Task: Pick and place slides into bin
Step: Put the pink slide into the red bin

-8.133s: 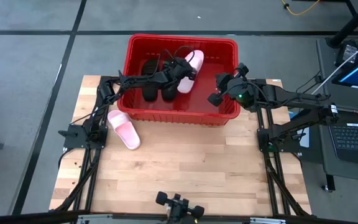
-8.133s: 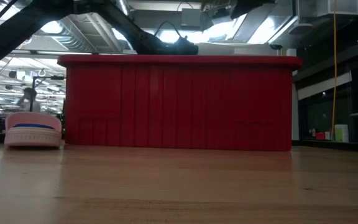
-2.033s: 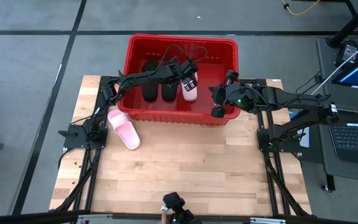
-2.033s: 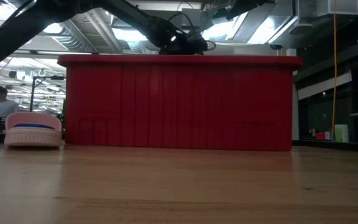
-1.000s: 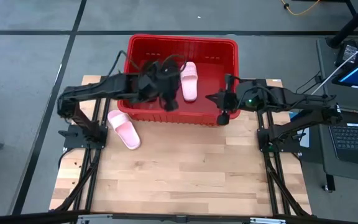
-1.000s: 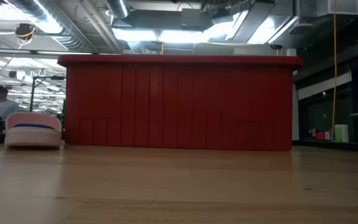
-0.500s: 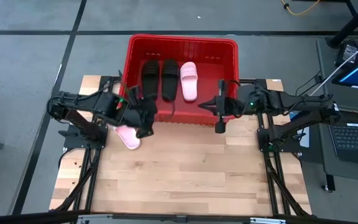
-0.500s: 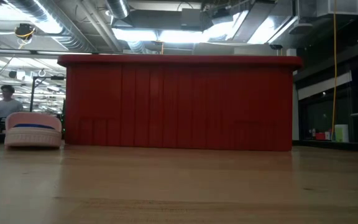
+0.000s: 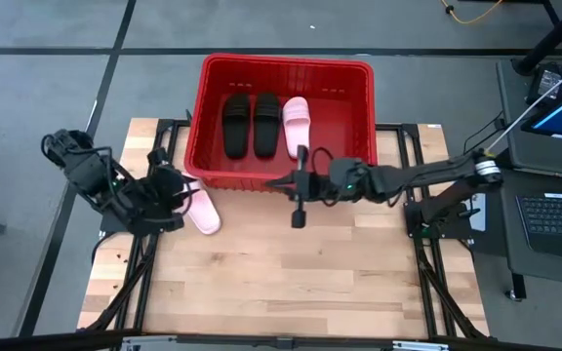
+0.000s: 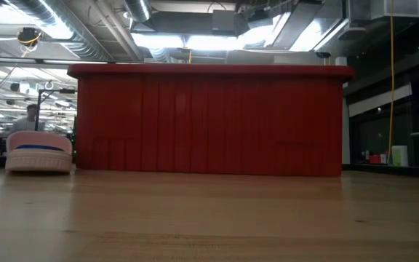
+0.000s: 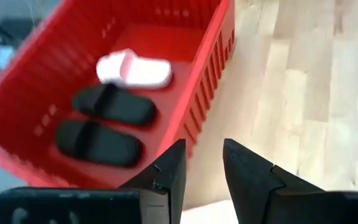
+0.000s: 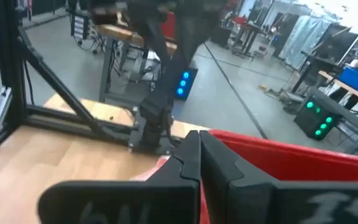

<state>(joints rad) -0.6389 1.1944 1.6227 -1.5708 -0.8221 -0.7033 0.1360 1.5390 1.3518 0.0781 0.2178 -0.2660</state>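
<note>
Bin (image 9: 361,73) with two black slides (image 9: 250,124) and one pink slide (image 9: 296,127) inside, second pink slide (image 9: 202,209) on table (image 9: 291,273) beside it, left gripper (image 9: 177,188) parted and empty high above this slide, right gripper (image 9: 299,185) closed, empty, before the bin.

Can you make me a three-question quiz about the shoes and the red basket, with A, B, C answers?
1. Where is the pink sandal that is not in the red basket?
A. On the wooden table
B. On the floor
C. On a laptop

2. How many sandals lie in the basket?
A. One
B. Three
C. Five

3. What is the left gripper holding?
A. A black sandal
B. A pink sandal
C. Nothing

Answers: 1 A, it lies on the table beside the basket. 2 B, two black sandals and one pink. 3 C, its fingers are apart with only table between them.
</note>
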